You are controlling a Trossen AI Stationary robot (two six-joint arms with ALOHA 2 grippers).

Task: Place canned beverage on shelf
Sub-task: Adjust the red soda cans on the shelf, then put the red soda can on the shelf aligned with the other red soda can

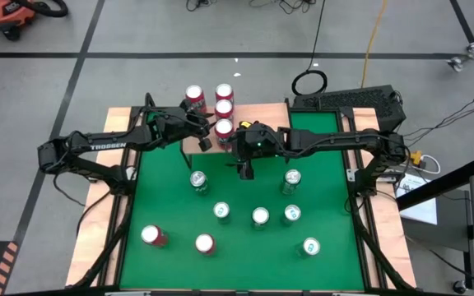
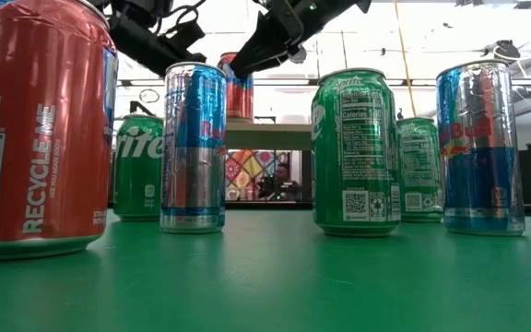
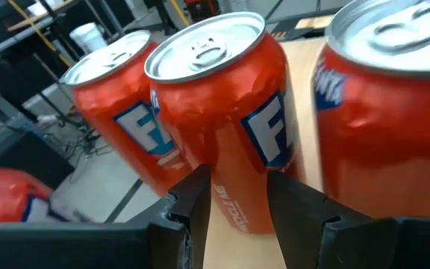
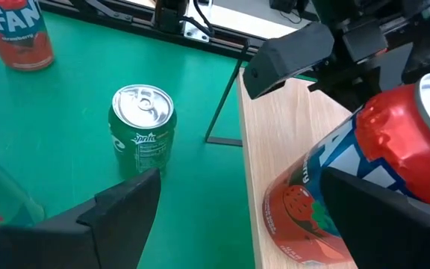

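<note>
**Four red cans on shelf, right claw spread beside the nearest one**

Right gripper [image 1: 235, 138] is hovering at the shelf's near edge, fingers standing wide apart beside a red can [image 4: 364, 179]; in the right wrist view the can is sitting behind the right-hand dark finger on the light-wood shelf [image 4: 275, 149], looking tilted there; whether the pads are actually touching it is not showing; not calling it a grip.

Left gripper [image 1: 202, 130] is reaching in from the left side at the same end of the shelf; its fingers [image 3: 197, 196] are partly open with a narrow gap, pointing at the middle can [image 3: 222, 112] and apparently stopped against it; two more red cans are flanking that one in the left wrist view.

From above, four red cans are standing on the shelf [image 1: 194, 145] at the far middle of the green table [image 1: 171, 205]: one at far left [image 1: 194, 95], two farther right [image 1: 224, 91], one closest to the grippers [image 1: 224, 127].

Out on the table: green cans [image 1: 199, 180] and silver-topped cans are scattered across the middle and right; two red cans [image 1: 151, 236] are sitting near the front left.
</note>
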